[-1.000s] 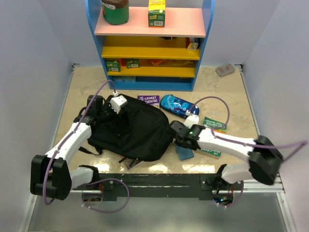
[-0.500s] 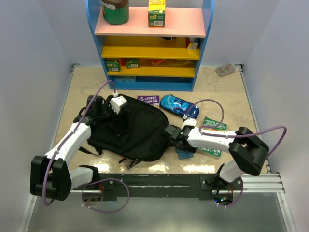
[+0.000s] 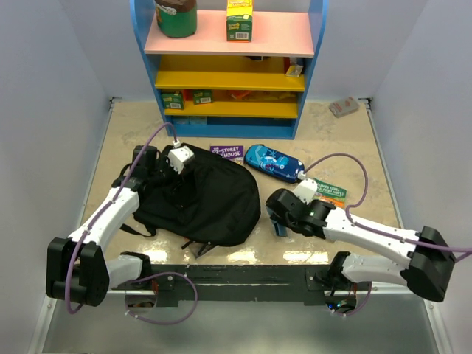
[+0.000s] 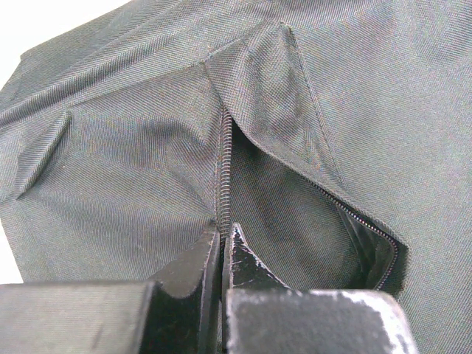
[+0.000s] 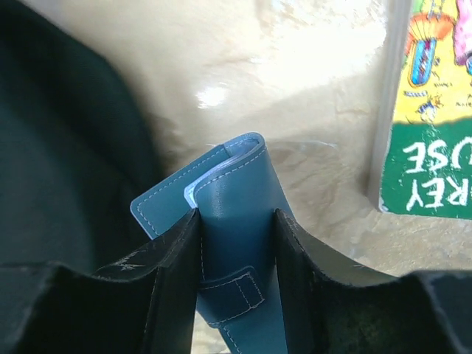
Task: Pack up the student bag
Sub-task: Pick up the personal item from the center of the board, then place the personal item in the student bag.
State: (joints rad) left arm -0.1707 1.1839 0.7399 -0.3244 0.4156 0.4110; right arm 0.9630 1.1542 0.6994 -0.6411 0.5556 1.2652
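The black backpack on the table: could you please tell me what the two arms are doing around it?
The left tool is shut on the cloth of the soft black fabric backpack, beside its open zipper. The right tool is clamped on a small teal stitched notebook above the table just right of the backpack, not yet inside. A green-covered book lies nearby.

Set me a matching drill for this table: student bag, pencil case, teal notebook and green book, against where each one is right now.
Things:
1. student bag
2. pencil case
3. teal notebook
4. green book

Places:
A. between the right jaws
B. flat on the table, right of the notebook
C. zip edge pinched in the left jaws
D. lying between the purple book and the green book

Pairs: 1-C, 2-D, 3-A, 4-B
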